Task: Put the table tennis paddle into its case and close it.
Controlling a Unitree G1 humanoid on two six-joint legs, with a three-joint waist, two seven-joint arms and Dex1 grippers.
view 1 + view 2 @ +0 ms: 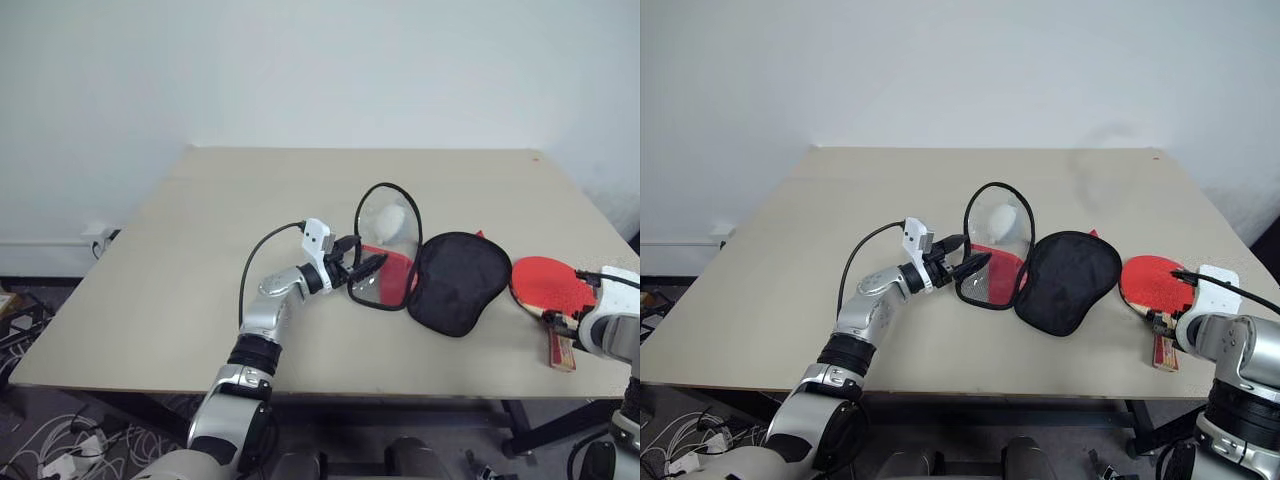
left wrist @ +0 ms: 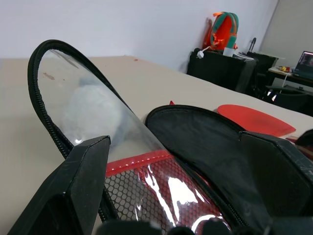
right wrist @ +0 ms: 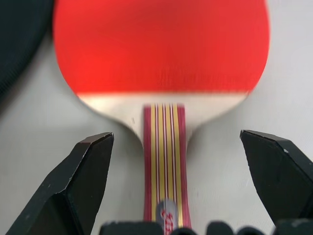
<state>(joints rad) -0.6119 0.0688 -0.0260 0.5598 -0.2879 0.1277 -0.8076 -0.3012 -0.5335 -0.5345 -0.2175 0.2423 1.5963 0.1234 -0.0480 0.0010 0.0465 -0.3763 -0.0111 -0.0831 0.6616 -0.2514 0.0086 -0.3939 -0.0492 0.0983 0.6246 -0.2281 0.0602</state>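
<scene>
the case (image 1: 440,280) is lying unzipped mid-table (image 1: 200,260), one flap standing up, with the left gripper (image 1: 362,270) spreading its jaws at that flap's edge, while the right gripper (image 3: 181,186) is hanging wide open over the handle of the table tennis paddle (image 1: 548,288) lying just right of the case.

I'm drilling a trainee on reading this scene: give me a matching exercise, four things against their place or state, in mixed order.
Things:
1. table tennis paddle
2. case
3. left gripper
4. right gripper

Place or state:
A. lies unzipped, one flap standing up
B. open, its fingers either side of the wooden handle
C. flat on the table, red face up
D. open, at the case's upright flap

Pairs: 1-C, 2-A, 3-D, 4-B
</scene>
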